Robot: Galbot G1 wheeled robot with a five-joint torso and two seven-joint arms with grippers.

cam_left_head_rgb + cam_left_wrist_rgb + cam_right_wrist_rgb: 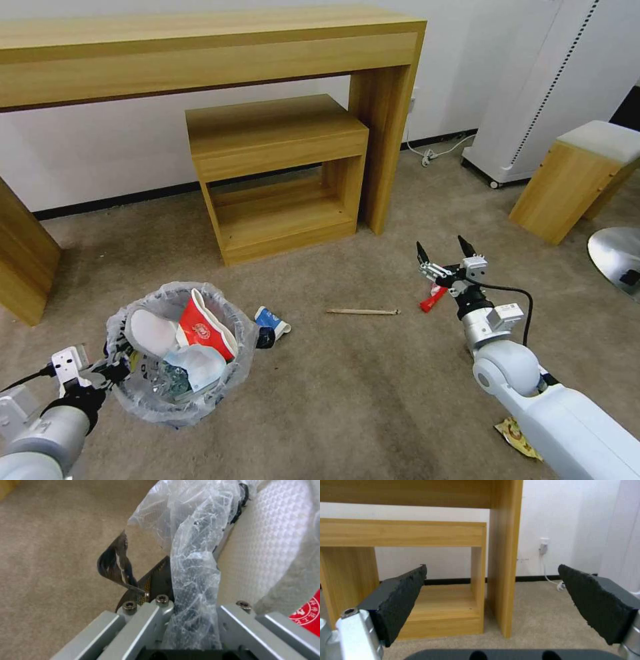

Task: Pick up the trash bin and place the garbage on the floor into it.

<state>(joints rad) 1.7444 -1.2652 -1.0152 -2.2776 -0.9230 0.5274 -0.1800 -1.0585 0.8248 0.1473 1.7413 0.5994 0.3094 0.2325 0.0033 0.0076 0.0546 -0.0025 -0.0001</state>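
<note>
The trash bin (179, 399), with a crinkly bag over its rim, is held up off the floor at the lower left. It holds a white slipper (150, 331), a red paper cup (203, 327) and other litter. My left gripper (119, 360) is shut on the bin's near-left rim (193, 580), with the slipper (266, 555) just inside. A crushed blue cup (271, 321) lies on the floor to the bin's right. A wooden stick (363, 311) lies mid-floor. My right gripper (445, 253) is open and empty, its pads (403, 597) spread wide, high above the floor, with a red wrapper (432, 300) lying beyond it.
A long wooden desk (200, 47) and a low shelf unit (277, 133) stand against the wall ahead. A wooden stool (573, 180), a white wheeled unit (547, 87) and a round metal base (617, 253) crowd the right. A yellow wrapper (517, 437) lies under my right arm.
</note>
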